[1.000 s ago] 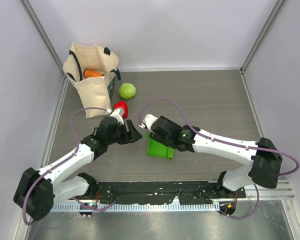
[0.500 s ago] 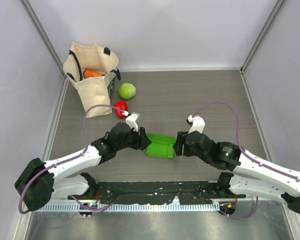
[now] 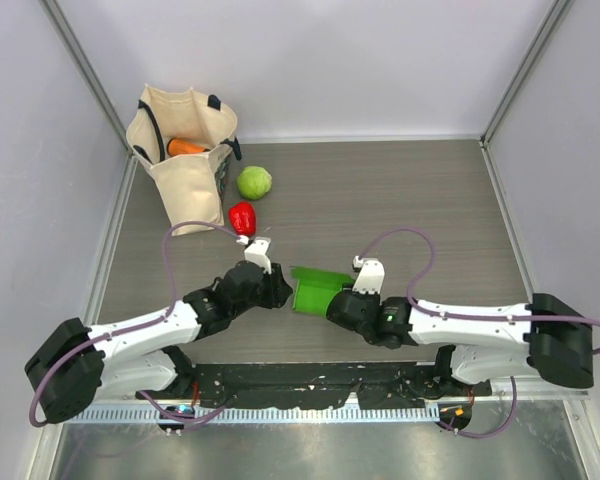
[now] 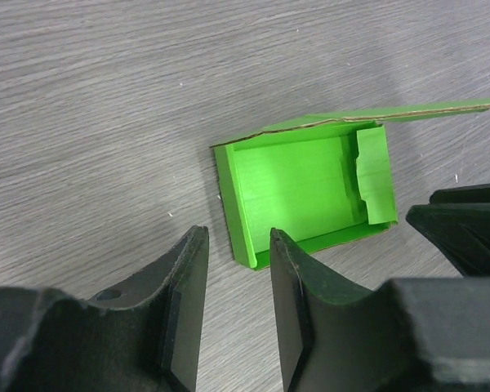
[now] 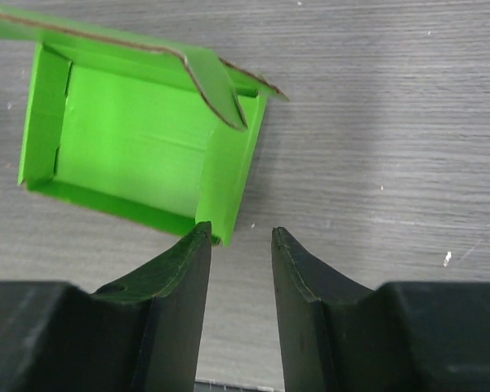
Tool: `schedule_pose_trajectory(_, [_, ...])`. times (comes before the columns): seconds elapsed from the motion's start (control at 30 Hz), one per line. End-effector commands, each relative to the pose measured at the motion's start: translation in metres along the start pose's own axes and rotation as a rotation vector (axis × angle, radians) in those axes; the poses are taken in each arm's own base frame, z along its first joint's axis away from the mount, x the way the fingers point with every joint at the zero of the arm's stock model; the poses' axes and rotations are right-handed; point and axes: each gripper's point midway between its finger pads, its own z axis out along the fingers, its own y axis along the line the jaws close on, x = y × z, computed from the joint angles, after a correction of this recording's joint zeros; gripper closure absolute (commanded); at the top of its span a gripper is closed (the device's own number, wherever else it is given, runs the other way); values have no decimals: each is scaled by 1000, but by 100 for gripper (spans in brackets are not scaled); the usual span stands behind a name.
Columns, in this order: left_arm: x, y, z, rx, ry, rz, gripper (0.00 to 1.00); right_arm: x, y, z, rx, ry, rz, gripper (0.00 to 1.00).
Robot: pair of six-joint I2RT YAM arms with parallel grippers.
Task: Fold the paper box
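Observation:
The paper box [image 3: 315, 291] is bright green card, folded into an open tray with its lid flap raised, lying on the table between my arms. In the left wrist view the box [image 4: 302, 188] lies just beyond my left gripper [image 4: 237, 245], which is open and empty at the box's near left corner. In the right wrist view the box [image 5: 139, 155] lies just beyond my right gripper [image 5: 241, 237], open and empty, its left fingertip at the box's near right corner. In the top view my left gripper [image 3: 277, 290] and my right gripper [image 3: 337, 303] flank the box.
A beige cloth bag [image 3: 185, 150] with an orange item inside stands at the back left. A round pale-green vegetable [image 3: 254, 182] and a red pepper [image 3: 242, 217] lie near it. Grey walls bound the table; a black rail [image 3: 320, 385] runs along the near edge.
The right arm swung from over the box out to the right, then came back in low at the box's right side. The left gripper moved down a little at the box's left side.

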Motion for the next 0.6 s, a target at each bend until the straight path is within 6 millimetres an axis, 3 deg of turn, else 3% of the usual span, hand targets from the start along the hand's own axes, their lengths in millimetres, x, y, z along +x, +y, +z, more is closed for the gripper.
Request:
schedule_pose_trajectory(0.0, [-6, 0, 1, -16, -32, -21, 61, -36, 22, 9, 11, -179, 123, 59])
schedule_pose_trajectory(0.2, [3, 2, 7, -63, -6, 1, 59, -28, 19, 22, 29, -192, 117, 61])
schedule_pose_trajectory(0.57, [11, -7, 16, -105, 5, 26, 67, -23, 12, 33, 90, -206, 51, 72])
